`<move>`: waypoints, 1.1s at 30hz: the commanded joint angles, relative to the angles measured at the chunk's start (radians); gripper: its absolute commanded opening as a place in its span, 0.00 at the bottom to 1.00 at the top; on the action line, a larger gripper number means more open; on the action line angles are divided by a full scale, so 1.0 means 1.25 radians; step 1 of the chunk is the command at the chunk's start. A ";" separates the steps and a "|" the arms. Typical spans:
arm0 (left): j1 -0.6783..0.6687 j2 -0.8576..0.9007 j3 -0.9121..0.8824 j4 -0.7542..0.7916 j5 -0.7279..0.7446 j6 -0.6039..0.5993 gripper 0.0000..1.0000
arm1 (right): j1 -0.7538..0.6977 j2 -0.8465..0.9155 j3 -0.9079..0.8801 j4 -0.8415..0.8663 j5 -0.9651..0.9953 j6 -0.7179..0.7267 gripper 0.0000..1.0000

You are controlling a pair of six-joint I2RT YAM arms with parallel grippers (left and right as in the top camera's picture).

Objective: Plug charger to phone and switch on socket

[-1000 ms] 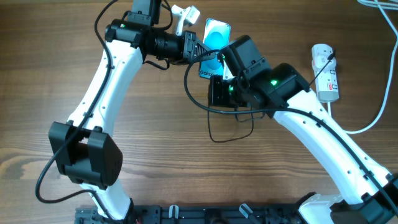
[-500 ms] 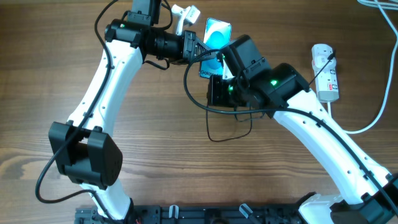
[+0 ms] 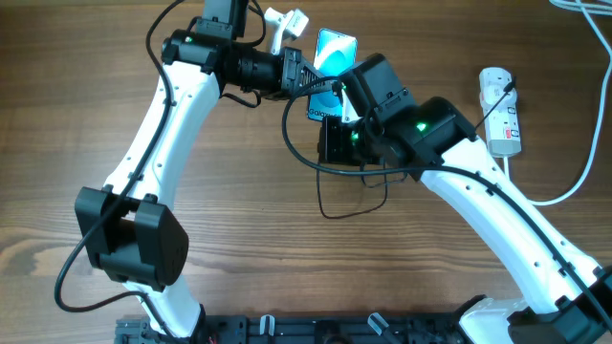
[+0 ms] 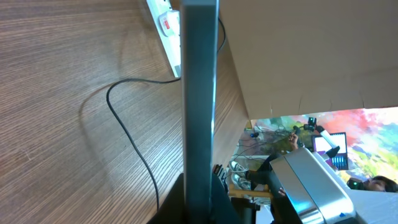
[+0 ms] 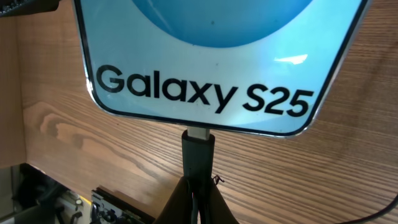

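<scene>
1. The left gripper (image 3: 308, 76) clamps the phone (image 3: 335, 48) near the desk's far edge, presenting its port.
2. The right gripper (image 5: 196, 200) pinches the charger (image 5: 198, 148), its tip meeting that port.
3. The socket (image 3: 502, 115) lies by the right edge.

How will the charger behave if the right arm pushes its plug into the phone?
The charger is probably floppy: its cable hangs in slack curves above the table, so it should trail without tugging. Its plug looks short and stiff in the right gripper, so it likely pushes straight against the phone.
</scene>
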 commanded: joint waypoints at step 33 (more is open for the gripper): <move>-0.002 -0.005 0.011 0.002 0.036 0.019 0.04 | 0.001 0.007 0.008 0.027 0.036 0.004 0.04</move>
